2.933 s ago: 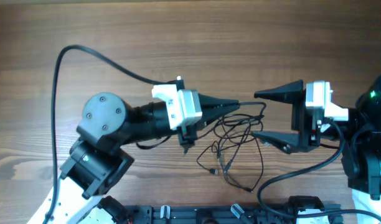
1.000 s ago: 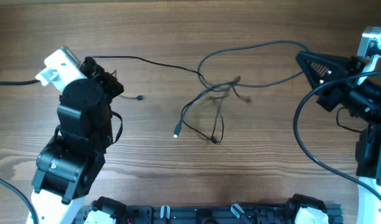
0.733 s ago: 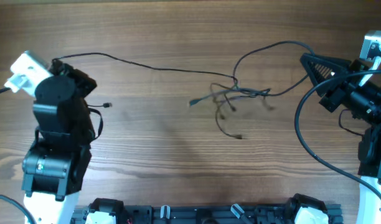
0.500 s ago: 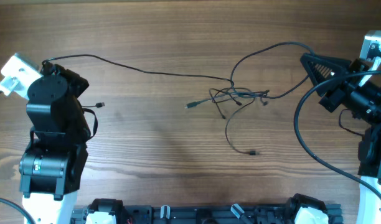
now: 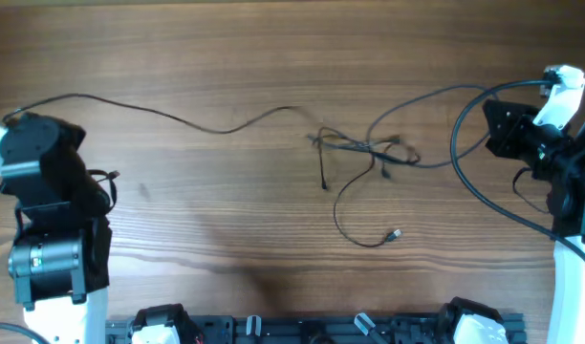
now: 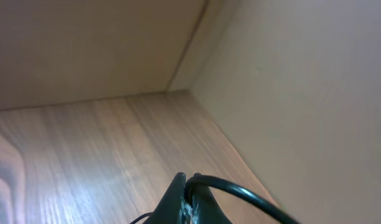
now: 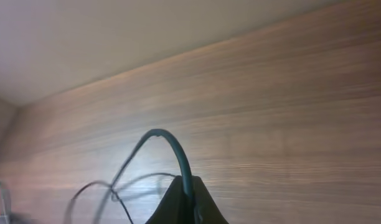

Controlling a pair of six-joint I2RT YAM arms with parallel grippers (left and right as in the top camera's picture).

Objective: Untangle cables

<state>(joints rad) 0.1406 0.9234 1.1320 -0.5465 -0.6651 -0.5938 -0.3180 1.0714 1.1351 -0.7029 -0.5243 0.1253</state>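
Clamping the thin black metal-plugged cables [image 5: 355, 146] at far left and far right, our left gripper [image 6: 185, 200] and right gripper [image 7: 185, 198] hold them spread, we reckon, to loosen the mid-frame tangle.

The left gripper [image 6: 185, 188] at 6 o'clock pinches a black cable [image 6: 240, 193] that runs toward 4 o'clock, above a wooden table [image 6: 84, 155] with plain walls [image 6: 302, 93] behind.

left arm [image 5: 49, 220]: folded up tall at the 9 o'clock edge, wrist out toward 10
left gripper [image 6: 187, 202]: tips pinched tight on the left-hand cable [image 6: 240, 190]
right arm [image 5: 560, 162]: tucked at 3 o'clock, wrist up near 2
right gripper [image 7: 184, 199]: clamped too, right-hand cable [image 7: 179, 155] between the tips
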